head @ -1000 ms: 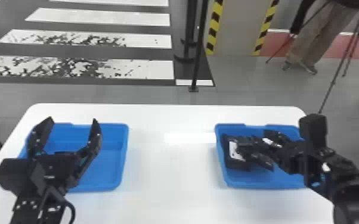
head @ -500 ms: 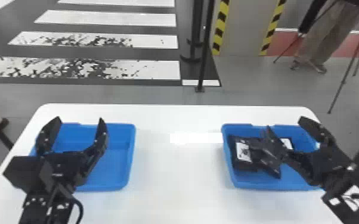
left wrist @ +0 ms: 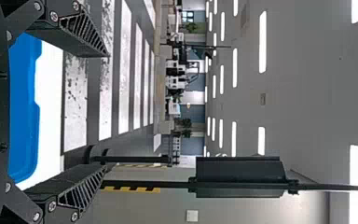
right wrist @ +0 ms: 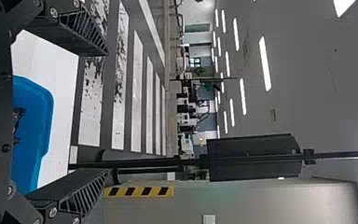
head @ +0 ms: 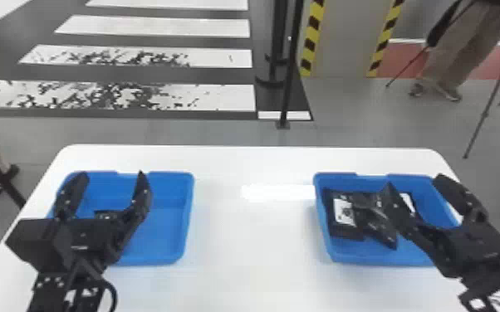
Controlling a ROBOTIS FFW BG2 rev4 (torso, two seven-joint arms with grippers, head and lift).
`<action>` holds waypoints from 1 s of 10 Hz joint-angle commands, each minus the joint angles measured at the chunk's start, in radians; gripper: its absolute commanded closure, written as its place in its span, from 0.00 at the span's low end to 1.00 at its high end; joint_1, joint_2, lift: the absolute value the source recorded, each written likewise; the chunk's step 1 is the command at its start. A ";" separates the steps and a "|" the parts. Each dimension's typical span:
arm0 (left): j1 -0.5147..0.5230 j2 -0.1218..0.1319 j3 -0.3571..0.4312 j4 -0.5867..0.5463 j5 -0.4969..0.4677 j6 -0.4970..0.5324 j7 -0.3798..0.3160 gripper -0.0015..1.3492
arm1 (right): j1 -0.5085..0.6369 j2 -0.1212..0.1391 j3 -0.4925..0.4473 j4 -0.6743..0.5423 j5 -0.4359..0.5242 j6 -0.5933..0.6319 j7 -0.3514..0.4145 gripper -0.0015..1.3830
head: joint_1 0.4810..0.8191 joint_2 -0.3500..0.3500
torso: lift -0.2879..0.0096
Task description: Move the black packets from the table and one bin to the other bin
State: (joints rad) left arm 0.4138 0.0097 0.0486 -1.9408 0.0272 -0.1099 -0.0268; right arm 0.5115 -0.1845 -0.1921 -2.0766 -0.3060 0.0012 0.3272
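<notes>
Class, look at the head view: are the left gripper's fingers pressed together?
No, the left gripper stands open, the left bin showing between its fingers.

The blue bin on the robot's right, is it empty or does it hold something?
Not empty: black packets lie inside the blue bin.

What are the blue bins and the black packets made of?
The left bin and right bin look like smooth moulded plastic, with even colour and rounded corners. The black packets may be shiny plastic film, given their faint glints and uneven edges.
</notes>
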 commanded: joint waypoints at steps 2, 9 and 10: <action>-0.016 0.016 0.039 -0.056 -0.001 0.179 -0.027 0.14 | 0.011 0.002 -0.001 0.004 0.007 0.001 0.000 0.10 | 0.63 0.47 | 0.60; -0.247 0.055 0.157 -0.080 -0.270 1.040 -0.223 0.14 | 0.097 0.004 0.001 -0.043 -0.009 0.016 0.013 0.10 | 0.63 0.60 | 0.60; -0.249 0.052 0.185 -0.080 -0.300 1.101 -0.223 0.14 | 0.107 0.004 0.005 -0.053 -0.009 0.016 0.016 0.10 | 0.63 0.64 | 0.60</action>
State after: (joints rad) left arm 0.1683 0.0627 0.2193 -2.0211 -0.2541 0.9517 -0.2503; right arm 0.6131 -0.1811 -0.1897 -2.1239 -0.3151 0.0174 0.3433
